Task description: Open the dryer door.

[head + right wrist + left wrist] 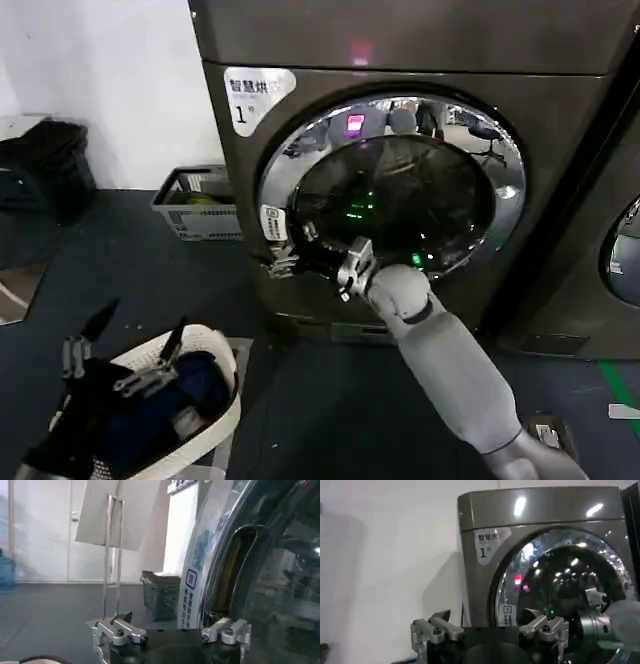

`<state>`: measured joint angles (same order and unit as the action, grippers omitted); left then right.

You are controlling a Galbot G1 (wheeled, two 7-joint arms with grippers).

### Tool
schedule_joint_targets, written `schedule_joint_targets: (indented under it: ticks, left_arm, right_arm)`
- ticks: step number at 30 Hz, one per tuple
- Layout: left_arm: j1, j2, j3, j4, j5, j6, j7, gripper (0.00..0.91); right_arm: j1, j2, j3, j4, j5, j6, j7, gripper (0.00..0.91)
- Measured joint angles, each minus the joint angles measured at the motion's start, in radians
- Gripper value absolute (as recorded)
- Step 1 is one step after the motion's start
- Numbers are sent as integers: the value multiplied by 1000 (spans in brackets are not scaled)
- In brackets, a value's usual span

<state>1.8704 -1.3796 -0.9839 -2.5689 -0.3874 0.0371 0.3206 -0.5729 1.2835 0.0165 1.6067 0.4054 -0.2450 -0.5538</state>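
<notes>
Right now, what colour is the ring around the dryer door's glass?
Shiny chrome silver, clearest in the head view: dryer door.

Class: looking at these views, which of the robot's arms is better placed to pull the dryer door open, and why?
Right. The right gripper is already at the left edge of the dryer door, fingers open by the handle recess. The left gripper hangs low over the laundry basket, well away.

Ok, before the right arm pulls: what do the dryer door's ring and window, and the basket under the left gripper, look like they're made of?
Dryer door: the ring looks like chromed metal or plated plastic, mirror-bright with room reflections; the window looks like dark tinted glass, glossy with green glints. The right gripper sits at its left edge. Laundry basket under the left gripper: probably white plastic, matte rim.
</notes>
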Motion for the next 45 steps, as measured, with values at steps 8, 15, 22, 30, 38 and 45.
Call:
schedule_joint_targets:
  ticks: [8, 15, 22, 30, 38, 45]
  left_arm:
    - [-57, 36, -21, 0, -131, 73, -27, 907]
    - [-118, 120, -44, 115, -187, 81, -29, 907]
    - [-209, 189, -48, 209, -276, 114, -24, 907]
    - [-291, 289, -25, 294, -436, 158, -25, 907]
    - [-399, 431, 10, 391, -556, 183, 20, 907]
    - [-474, 531, 47, 450, -641, 185, 96, 907]
  right_arm:
    - [-28, -42, 18, 40, 61, -10, -92, 907]
    - [-63, -109, 46, 85, 99, 44, -221, 907]
    - [-98, -165, 75, 123, 152, 51, -339, 907]
    - [-135, -206, 115, 138, 198, 59, -487, 907]
    - [-180, -246, 168, 166, 206, 53, -626, 907]
    - [-226, -276, 210, 188, 209, 53, -714, 907]
